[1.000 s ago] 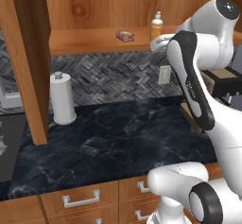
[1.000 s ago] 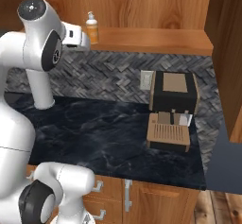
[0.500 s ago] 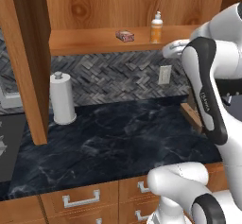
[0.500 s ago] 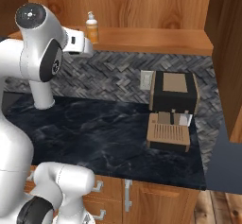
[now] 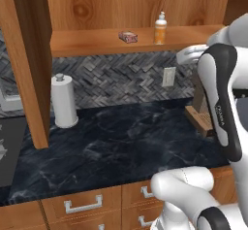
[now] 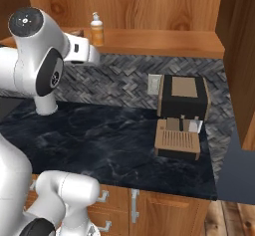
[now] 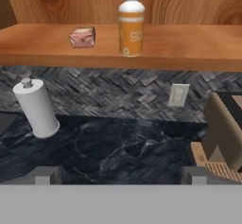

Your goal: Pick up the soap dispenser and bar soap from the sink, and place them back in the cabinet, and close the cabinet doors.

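Observation:
The orange soap dispenser [image 7: 131, 27] with its white pump stands upright on the wooden shelf [image 7: 189, 48] of the open cabinet [image 5: 121, 1]. The reddish-brown bar soap [image 7: 82, 37] lies on the same shelf, a little to the dispenser's left. My gripper [image 7: 120, 176] is open and holds nothing. It hangs in front of and below the shelf edge, back from both soaps. From the left base view the dispenser [image 5: 160, 28] and bar soap [image 5: 128, 36] sit left of my hand [image 5: 184, 55]. A cabinet door [image 5: 26, 64] hangs open at the left. I cannot tell whether the dark patch [image 5: 7, 151] at the counter's left end is the sink.
A white paper-towel roll [image 5: 64, 100] stands on the dark marble counter [image 5: 121, 146] by the open left door. A coffee machine [image 6: 183, 115] sits at the right against the herringbone backsplash, beside a wall outlet [image 7: 178, 95]. The right cabinet door [image 6: 239, 56] also stands open.
My hand has drawn back from the shelf, moving right and down away from the dispenser, which stays upright where it stood. The jaws stay open.

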Controlling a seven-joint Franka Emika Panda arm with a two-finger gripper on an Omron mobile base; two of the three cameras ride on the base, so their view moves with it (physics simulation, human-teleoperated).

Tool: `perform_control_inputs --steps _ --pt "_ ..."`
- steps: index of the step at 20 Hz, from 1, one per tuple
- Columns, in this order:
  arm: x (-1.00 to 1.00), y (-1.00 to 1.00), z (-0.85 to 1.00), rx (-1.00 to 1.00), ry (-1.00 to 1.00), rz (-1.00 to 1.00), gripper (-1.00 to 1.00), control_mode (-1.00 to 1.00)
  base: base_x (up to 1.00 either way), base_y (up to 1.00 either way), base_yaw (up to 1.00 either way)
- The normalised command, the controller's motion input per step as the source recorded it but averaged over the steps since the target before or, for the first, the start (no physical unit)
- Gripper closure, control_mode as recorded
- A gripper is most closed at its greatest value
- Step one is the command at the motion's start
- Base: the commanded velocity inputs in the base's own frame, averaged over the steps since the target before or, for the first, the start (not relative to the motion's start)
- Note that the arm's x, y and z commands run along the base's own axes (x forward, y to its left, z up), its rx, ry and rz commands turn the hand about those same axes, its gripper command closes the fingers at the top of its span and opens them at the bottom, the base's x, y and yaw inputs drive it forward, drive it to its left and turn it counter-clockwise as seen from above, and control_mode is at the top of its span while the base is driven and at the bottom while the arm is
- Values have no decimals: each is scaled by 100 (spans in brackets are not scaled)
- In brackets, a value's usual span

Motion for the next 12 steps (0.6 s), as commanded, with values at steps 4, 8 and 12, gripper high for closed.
perform_control_inputs --steps 4,8,12 --pt "-33 0 0 0 0 -19 -100 -100 0 0 0" --pt "-21 0 0 0 0 -14 -100 -100 0 0 0" --pt "-6 0 -3 0 0 0 -100 -100 0 0 0"
